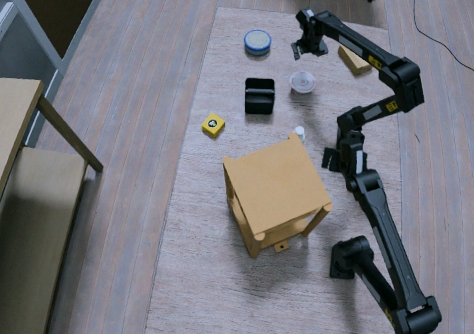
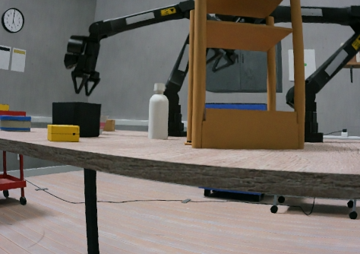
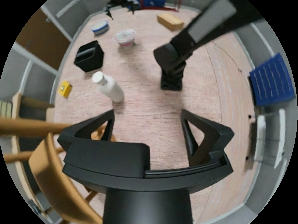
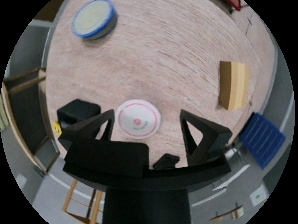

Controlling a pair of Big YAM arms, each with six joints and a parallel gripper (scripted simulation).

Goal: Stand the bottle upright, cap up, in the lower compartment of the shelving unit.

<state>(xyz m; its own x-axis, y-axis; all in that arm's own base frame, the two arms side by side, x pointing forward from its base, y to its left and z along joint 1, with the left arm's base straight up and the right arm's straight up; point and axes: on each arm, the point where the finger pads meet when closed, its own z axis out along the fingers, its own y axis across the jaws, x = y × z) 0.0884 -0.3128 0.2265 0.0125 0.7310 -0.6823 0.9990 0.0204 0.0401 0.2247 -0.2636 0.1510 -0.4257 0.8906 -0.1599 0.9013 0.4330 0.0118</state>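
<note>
The white bottle (image 1: pixel 299 131) (image 2: pixel 158 116) (image 3: pixel 111 90) stands upright, cap up, on the table beside the tan shelving unit (image 1: pixel 277 183) (image 2: pixel 298 71) (image 3: pixel 62 182). A low board (image 2: pixel 251 129) crosses the unit's bottom on the side facing the exterior camera and hides the lower compartment's floor. My left gripper (image 3: pixel 147 112) is open and empty; in its wrist view the bottle is ahead and left, beyond the fingers, and the unit is at the left. My right gripper (image 1: pixel 307 54) (image 2: pixel 83 93) (image 4: pixel 147 112) is open and empty, high above the table, away from the bottle.
A round white tub (image 1: pixel 302 82) (image 4: pixel 137 119), a black divided holder (image 1: pixel 259 96) (image 2: pixel 76 119), a yellow box (image 1: pixel 213 125) (image 2: pixel 63 133), a blue-rimmed tin (image 1: pixel 257 43) and a wooden block (image 1: pixel 354 60) (image 4: pixel 234 85) are around the bottle's far side. The right arm's base (image 3: pixel 171 80) stands near the bottle.
</note>
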